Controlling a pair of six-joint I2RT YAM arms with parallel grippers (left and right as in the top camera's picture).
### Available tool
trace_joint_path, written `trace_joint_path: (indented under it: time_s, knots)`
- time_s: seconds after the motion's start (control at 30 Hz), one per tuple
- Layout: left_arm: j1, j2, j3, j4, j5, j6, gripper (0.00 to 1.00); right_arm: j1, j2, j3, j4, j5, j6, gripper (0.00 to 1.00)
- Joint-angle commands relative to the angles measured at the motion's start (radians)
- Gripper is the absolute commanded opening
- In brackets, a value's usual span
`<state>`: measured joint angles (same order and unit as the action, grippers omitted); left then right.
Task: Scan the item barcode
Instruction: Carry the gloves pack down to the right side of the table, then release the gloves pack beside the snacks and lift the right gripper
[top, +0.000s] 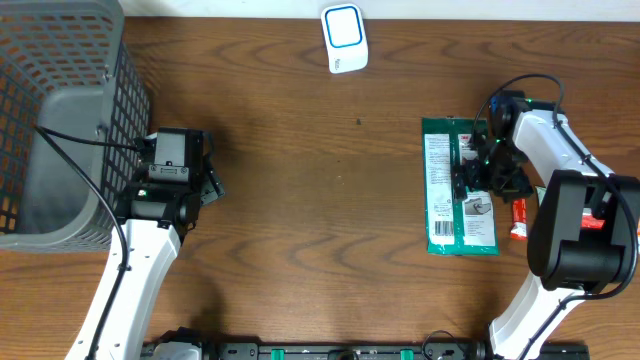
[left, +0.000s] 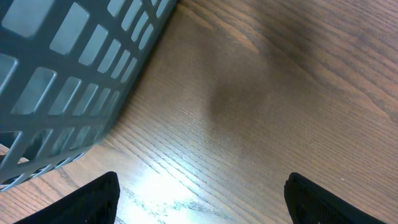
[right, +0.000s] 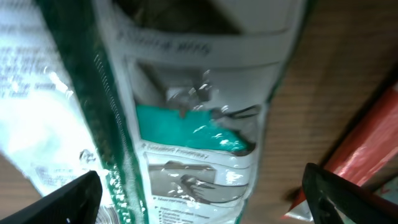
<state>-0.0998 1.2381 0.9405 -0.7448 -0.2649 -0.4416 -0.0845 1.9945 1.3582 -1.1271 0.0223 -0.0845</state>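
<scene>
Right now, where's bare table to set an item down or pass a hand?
Widest free patch: table centre, between the left gripper and the green package, below the white scanner. Crowded: right edge, where right gripper, package and a red item bunch; gray basket fills far left.

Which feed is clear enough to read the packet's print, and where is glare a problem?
Overhead: evenly lit and sharp, but the packet is too small to read. Right wrist: close on the packet yet blurred, with glare spots on its plastic. Left wrist: bright reflection on the table near the basket; no packet there.
</scene>
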Motion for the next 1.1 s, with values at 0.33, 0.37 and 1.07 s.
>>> trace_joint_path:
  time_s: [0.33,0.37,1.07]
  knots:
    - [0.003,0.002,0.001,-0.003,-0.005,-0.002,0.86,-0.049,-0.005,-0.016,0.066,0.014,0.025,0.09]
    - [0.003,0.002,0.001,-0.003,-0.005,-0.002,0.86,-0.056,-0.005,-0.021,0.07,0.014,0.026,0.01]
    - [0.003,0.002,0.001,-0.003,-0.005,-0.002,0.86,-0.22,-0.007,-0.095,0.169,0.013,0.097,0.01]
